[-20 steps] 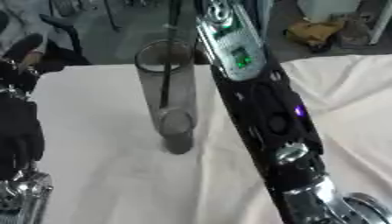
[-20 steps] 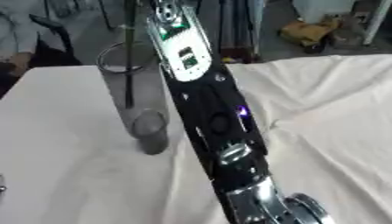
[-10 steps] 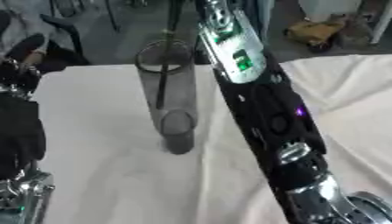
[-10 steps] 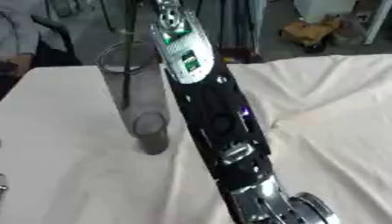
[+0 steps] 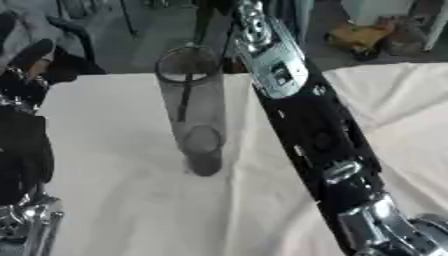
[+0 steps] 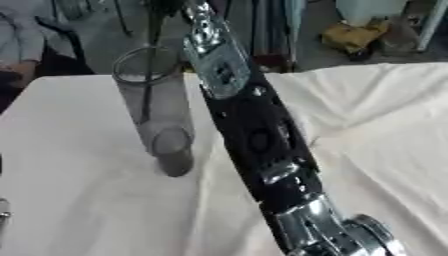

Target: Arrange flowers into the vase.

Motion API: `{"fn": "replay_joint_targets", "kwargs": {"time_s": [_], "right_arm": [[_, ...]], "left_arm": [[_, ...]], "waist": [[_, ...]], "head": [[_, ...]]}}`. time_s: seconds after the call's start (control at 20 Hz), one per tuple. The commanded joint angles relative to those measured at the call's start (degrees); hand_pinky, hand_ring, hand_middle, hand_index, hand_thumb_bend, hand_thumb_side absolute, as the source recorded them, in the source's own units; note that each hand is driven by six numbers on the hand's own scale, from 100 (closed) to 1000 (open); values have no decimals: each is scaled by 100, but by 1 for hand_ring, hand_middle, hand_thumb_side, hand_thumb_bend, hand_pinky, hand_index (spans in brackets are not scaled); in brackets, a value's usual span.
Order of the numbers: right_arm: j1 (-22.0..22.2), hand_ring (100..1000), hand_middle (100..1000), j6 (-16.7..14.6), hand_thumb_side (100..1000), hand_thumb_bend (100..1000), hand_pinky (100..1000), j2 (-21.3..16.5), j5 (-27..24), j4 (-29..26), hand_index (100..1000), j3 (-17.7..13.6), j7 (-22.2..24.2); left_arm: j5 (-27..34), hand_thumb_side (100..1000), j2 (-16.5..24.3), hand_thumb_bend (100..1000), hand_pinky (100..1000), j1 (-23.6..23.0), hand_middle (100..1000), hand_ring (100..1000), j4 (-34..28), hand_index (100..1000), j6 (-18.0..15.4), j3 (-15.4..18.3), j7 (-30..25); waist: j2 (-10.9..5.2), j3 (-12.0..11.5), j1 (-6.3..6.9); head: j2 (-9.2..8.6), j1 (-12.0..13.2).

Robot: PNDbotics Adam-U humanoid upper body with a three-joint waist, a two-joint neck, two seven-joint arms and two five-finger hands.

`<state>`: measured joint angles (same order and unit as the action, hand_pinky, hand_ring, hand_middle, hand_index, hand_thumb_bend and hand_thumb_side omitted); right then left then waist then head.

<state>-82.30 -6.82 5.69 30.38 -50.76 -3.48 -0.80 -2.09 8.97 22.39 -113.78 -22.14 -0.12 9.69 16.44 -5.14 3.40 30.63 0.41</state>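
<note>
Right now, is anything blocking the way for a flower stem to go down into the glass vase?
Nothing visible blocks it. The vase stands upright on the white cloth with its mouth open, and a thin dark stem already reaches down inside. The right arm stretches past beside the vase; its hand is out of view above.

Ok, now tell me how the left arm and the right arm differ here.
The right arm stretches diagonally across the cloth-covered table and passes just right of the vase. The left arm sits at the view's left edge, apart from the vase. The right arm shows a silver panel up high, while the left arm's visible stretch is black with silver metal parts. Both show silver joints near the bottom.
</note>
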Motion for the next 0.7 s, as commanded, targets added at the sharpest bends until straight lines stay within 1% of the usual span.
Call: {"fn": "replay_joint_targets", "kwargs": {"time_s": [0.05, 0.2, 0.35, 0.55, 0.7], "right_arm": [[-207, 356, 181, -106, 959, 457, 220, -99, 174, 41, 294, 38, 68], [-205, 371, 195, -154, 956, 457, 241, -140, 303, 137, 308, 65, 141], [-217, 391, 213, -97, 943, 448, 266, -163, 463, 230, 319, 77, 287], [-230, 402, 217, 135, 906, 434, 278, -161, 494, 297, 329, 45, 425], [-246, 414, 224, 318, 901, 432, 295, -160, 475, 294, 346, 53, 524]], "left_arm": [[9, 1000, 28, 100, 648, 39, 932, 828, -81, 1000, 23, 34, 12], [6, 1000, 30, 100, 648, 32, 932, 828, -81, 1000, 30, 36, 15], [7, 1000, 28, 100, 648, 27, 932, 828, -81, 1000, 35, 38, 20], [8, 1000, 25, 100, 648, 31, 932, 828, -81, 1000, 36, 36, 16], [7, 1000, 23, 100, 648, 29, 932, 828, -81, 1000, 40, 34, 13]], "waist": [[-116, -4, 4], [-118, -10, 4], [-121, -8, 3], [-118, 3, 0], [-115, 2, 0]], "head": [[-58, -3], [-61, 4], [-58, 5], [-63, 10], [-65, 10]]}}
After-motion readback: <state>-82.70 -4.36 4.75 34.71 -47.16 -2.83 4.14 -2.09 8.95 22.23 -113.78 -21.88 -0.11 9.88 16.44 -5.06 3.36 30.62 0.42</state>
